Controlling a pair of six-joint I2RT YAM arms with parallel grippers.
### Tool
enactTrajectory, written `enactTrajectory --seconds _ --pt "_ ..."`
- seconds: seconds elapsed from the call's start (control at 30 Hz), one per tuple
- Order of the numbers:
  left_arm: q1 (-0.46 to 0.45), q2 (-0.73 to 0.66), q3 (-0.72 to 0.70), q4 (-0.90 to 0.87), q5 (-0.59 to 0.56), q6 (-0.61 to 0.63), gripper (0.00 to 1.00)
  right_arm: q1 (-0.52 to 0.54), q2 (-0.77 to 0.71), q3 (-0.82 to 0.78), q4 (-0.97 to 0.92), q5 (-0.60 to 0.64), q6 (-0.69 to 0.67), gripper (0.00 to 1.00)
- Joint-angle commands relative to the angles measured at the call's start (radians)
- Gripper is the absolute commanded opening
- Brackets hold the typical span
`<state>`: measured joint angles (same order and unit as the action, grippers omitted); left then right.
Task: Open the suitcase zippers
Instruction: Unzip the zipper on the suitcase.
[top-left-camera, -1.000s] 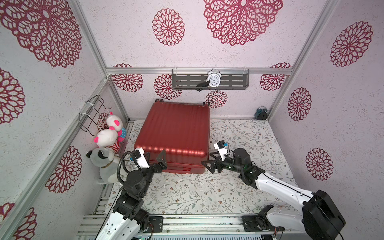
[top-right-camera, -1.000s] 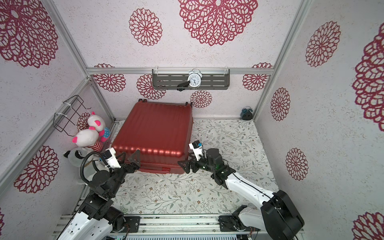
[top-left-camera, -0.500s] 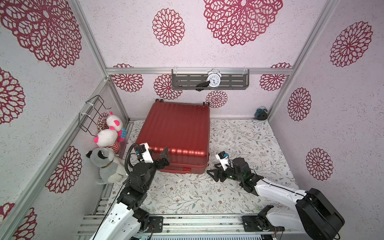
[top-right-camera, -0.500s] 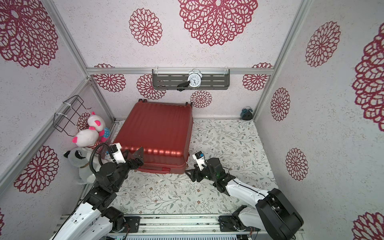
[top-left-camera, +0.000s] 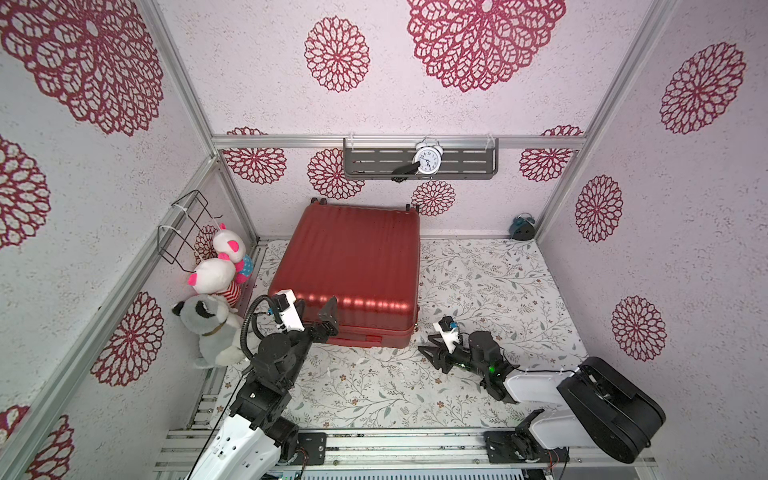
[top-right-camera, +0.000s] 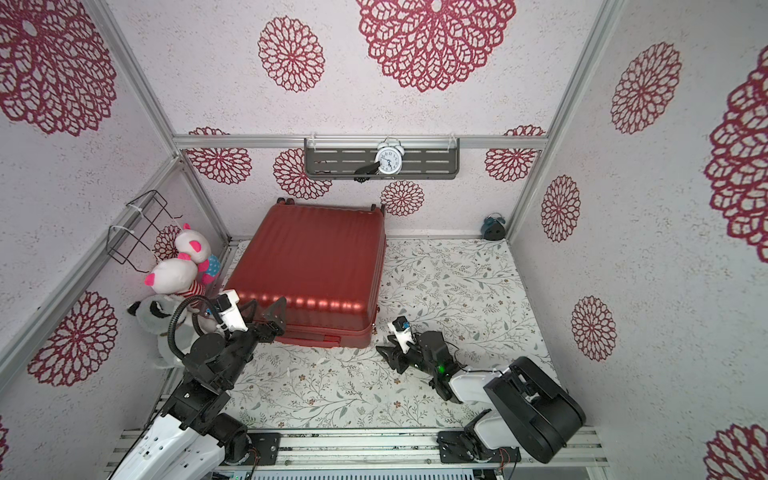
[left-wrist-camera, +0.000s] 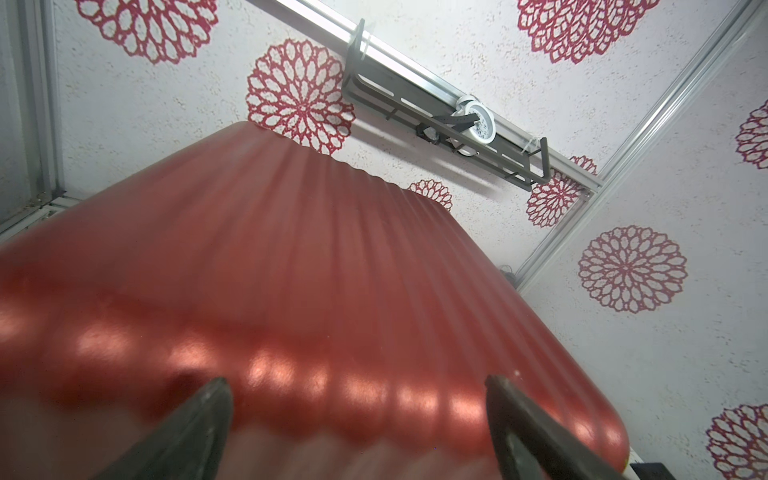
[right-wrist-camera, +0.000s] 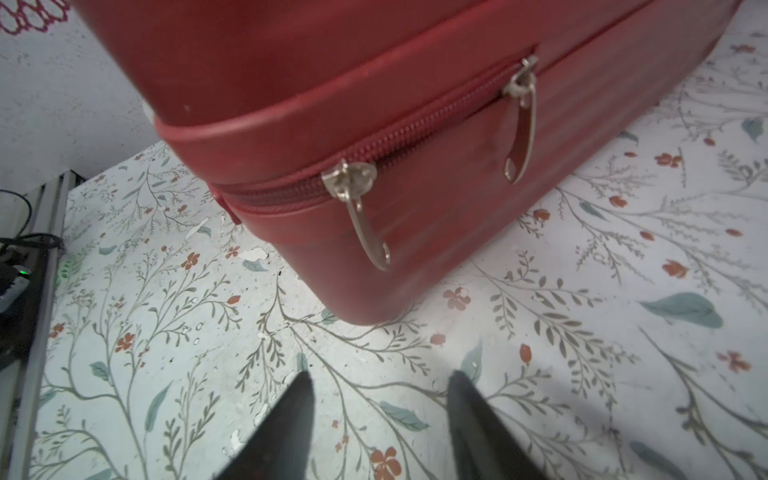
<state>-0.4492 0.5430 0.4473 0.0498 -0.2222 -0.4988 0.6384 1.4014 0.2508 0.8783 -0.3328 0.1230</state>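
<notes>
The red suitcase (top-left-camera: 353, 266) (top-right-camera: 311, 266) lies flat on the floral floor in both top views. The right wrist view shows the zippers: a dark red track (right-wrist-camera: 415, 137) round its near right corner, with two silver sliders (right-wrist-camera: 353, 178) (right-wrist-camera: 519, 83) a short way apart, their pulls hanging down. My right gripper (top-left-camera: 428, 355) (right-wrist-camera: 380, 378) sits low over the floor a little in front of that corner, jaws partly apart with nothing between them. My left gripper (top-left-camera: 330, 318) (left-wrist-camera: 356, 380) stands wide open at the near left edge of the lid (left-wrist-camera: 332, 291), holding nothing.
Plush toys (top-left-camera: 212, 278) and a wire basket (top-left-camera: 187, 228) line the left wall beside my left arm. A grey shelf with a white clock (top-left-camera: 426, 160) hangs on the back wall. A small blue clock (top-left-camera: 523, 226) sits in the back right corner.
My right gripper has drawn back from the suitcase's near right corner, dropped toward the floor, and narrowed its jaws. My left gripper has stayed at the suitcase's near left edge, still wide open.
</notes>
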Motion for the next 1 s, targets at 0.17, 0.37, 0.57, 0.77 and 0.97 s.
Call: enactTrajectory --seconds 0.17,0.37,0.57,0.77,0.97 --pt "-0.009 0.006 -0.005 0.033 0.03 0.025 0.98 -0.007 0.087 0.044 0.193 -0.067 -0.033 0.48" --pt "-0.008 0.008 -0.009 0.041 0.037 0.03 0.98 -0.008 0.113 0.034 0.25 -0.03 -0.039 0.4" --pt "-0.008 0.013 -0.009 0.044 0.041 0.033 0.98 -0.008 0.185 0.06 0.316 -0.078 -0.022 0.26" --pt "-0.009 0.015 -0.008 0.044 0.049 0.036 0.98 -0.008 0.243 0.059 0.394 -0.104 -0.003 0.23" --pt "-0.009 0.018 -0.009 0.048 0.053 0.039 0.98 -0.008 0.24 0.043 0.434 -0.08 -0.003 0.25"
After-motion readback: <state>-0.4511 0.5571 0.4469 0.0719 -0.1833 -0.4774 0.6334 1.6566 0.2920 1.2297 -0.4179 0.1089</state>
